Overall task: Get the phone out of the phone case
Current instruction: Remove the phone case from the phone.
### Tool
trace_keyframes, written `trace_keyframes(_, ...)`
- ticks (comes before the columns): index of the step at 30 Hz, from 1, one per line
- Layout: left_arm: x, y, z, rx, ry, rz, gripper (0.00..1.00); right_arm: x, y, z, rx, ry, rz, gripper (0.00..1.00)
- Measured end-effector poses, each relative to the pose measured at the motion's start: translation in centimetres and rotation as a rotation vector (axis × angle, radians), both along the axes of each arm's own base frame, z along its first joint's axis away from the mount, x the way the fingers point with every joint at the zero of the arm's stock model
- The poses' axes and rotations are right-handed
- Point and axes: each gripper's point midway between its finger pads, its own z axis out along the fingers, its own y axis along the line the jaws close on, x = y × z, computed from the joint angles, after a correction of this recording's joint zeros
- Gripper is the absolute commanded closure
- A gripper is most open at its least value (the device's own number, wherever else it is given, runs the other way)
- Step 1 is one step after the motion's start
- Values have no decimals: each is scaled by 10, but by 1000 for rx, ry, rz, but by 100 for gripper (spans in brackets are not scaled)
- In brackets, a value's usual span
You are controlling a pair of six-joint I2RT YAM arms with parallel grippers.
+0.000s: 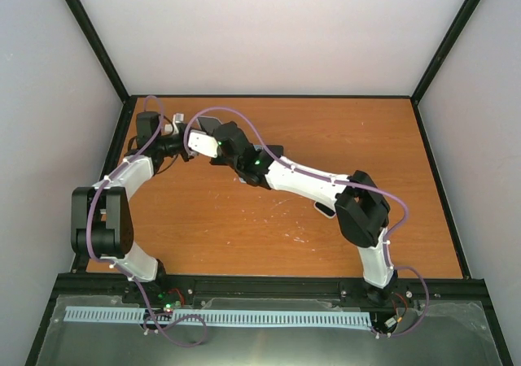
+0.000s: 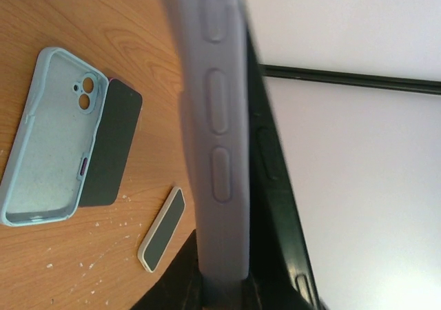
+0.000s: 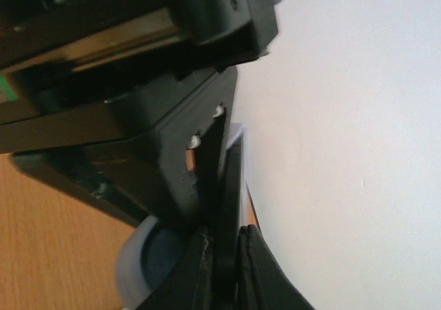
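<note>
- Right now I see both arms reaching to the far-left corner of the brown wood-grain table (image 1: 342, 130), with their wrists meeting there.
- The left arm folds up from its base with the elbow out to the left and the forearm angled toward the back edge. The right arm stretches high across the table from the right base, sharply bent at the elbow.
- The left gripper (image 2: 220, 293) is closed on the bottom end of the lavender soft-plastic phone case (image 2: 217, 117), holding it off the table. Its side, with 3 raised button bumps, faces my left wrist camera.
- The dark slim phone (image 2: 272, 179) runs along the case's far side, touching it. I cannot tell how far it sits in.
- The right gripper (image 3: 224, 275) has its 2 fingers drawn together on a thin dark edge, apparently the phone's, with the lavender case just beside them.
- On the table lie a light-blue empty phone case (image 2: 48, 138), a dark flat slab (image 2: 114, 145) touching its right side, and a small white-rimmed dark device (image 2: 162, 229) nearby.
</note>
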Motion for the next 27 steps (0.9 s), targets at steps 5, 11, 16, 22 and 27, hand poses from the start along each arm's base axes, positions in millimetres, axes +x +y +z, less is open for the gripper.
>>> trace_keyframes(5, 1, 2, -1, -4, 17, 11, 99, 3, 0, 2, 3, 5, -2, 97)
trace_keyframes(11, -1, 2, -5, 4, 28, 7, 99, 1, -2, 2, 24, 47, 2, 97)
trace_keyframes(16, -2, 0, -3, 22, 13, -2, 99, 0, -9, 6, 68, 105, -9, 97)
trace_keyframes(22, -3, -3, 3, 53, -23, -16, 99, -2, -18, 14, 122, 166, -25, 97)
trace_keyframes(27, -3, -1, 1, 108, -54, -3, 100, 2, -23, 19, 169, 201, -43, 97)
